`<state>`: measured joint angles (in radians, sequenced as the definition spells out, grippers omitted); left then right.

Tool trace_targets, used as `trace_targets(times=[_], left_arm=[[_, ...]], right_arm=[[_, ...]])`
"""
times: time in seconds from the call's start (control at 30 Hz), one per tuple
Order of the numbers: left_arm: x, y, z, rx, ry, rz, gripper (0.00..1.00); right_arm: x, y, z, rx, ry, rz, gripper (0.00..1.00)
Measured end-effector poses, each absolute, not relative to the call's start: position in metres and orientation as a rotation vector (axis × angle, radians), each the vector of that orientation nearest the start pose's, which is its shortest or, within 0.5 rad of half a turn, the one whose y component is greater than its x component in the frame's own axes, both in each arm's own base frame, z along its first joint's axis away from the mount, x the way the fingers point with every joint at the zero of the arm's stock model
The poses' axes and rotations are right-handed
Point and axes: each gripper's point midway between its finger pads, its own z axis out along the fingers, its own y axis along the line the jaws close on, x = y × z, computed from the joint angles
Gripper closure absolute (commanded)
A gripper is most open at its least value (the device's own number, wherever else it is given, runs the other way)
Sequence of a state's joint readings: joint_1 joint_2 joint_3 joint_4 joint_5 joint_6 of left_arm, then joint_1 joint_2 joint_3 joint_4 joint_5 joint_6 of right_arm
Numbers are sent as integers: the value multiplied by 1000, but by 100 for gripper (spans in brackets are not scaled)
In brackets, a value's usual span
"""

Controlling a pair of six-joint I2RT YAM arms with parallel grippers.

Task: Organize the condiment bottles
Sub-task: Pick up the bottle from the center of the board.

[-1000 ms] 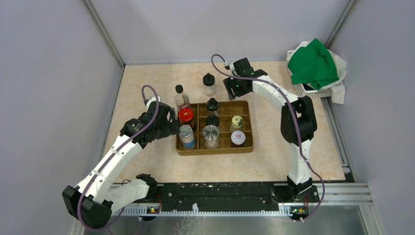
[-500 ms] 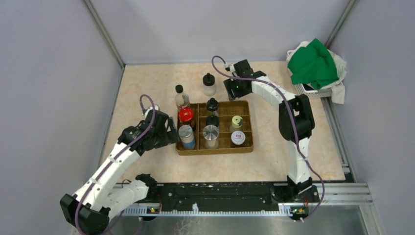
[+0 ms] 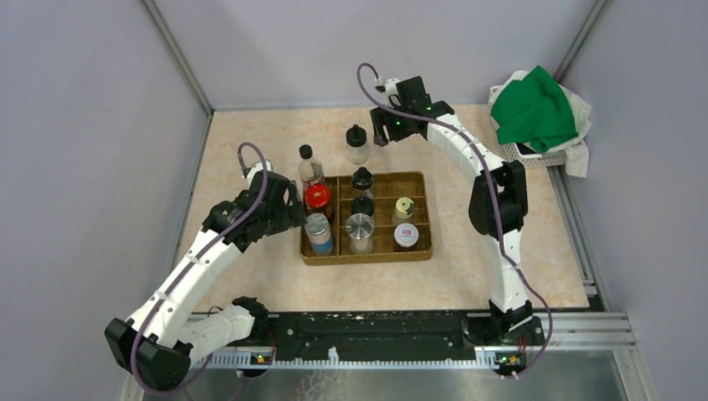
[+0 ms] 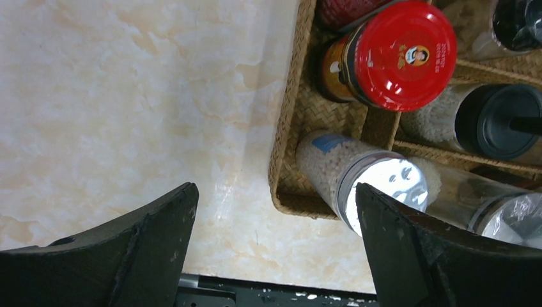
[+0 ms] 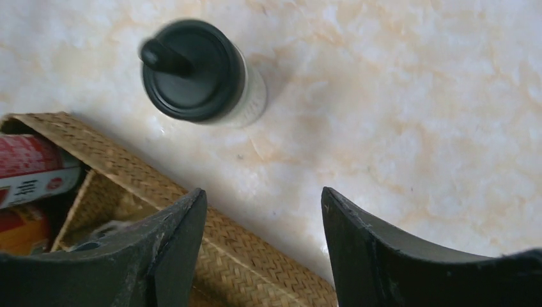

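Several condiment jars stand in the woven tray (image 3: pixel 417 182): a red-lidded jar (image 3: pixel 316 197), a silver-lidded jar (image 3: pixel 317 228), a second silver-lidded jar (image 3: pixel 360 227), two black-capped ones (image 3: pixel 361 179), a yellow-green-lidded one (image 3: pixel 404 206) and a white-lidded one (image 3: pixel 407 236). A taller black-capped bottle (image 3: pixel 310 166) stands in the tray's back left corner, and a black-capped shaker (image 3: pixel 356 143) stands on the table behind the tray. My left gripper (image 3: pixel 292 217) is open and empty just left of the tray; its view shows the red lid (image 4: pixel 399 54) and silver lid (image 4: pixel 383 192). My right gripper (image 3: pixel 381 134) is open and empty beside the shaker (image 5: pixel 198 73).
A white basket (image 3: pixel 534 152) with green and white cloth sits at the back right corner. Grey walls close in the table on three sides. A black rail runs along the near edge (image 3: pixel 376 334).
My right gripper has moved left and back, closer to the black-capped shaker. My left gripper has shifted only slightly beside the tray's left edge. No bottle has moved.
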<state>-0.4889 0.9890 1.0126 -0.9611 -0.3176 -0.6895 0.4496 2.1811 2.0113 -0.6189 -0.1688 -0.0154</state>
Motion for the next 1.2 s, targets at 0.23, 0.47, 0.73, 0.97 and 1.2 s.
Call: trace_targets(times=[0.23, 0.47, 0.73, 0.97, 1.2], left_arm=[[239, -85, 186, -338, 2380, -80, 1], [247, -86, 187, -308, 2364, -65, 1], [255, -89, 187, -264, 2359, -60, 1], [266, -100, 194, -183, 2322, -115, 1], [273, -104, 199, -139, 2293, -123, 1]], right_arm=[[504, 303, 161, -687, 2220, 534, 24], [496, 332, 133, -783, 2235, 610, 8], [499, 349, 123, -821, 2212, 630, 3], [519, 361, 138, -795, 2100, 602, 3], [533, 377, 114, -784, 2078, 573, 4]])
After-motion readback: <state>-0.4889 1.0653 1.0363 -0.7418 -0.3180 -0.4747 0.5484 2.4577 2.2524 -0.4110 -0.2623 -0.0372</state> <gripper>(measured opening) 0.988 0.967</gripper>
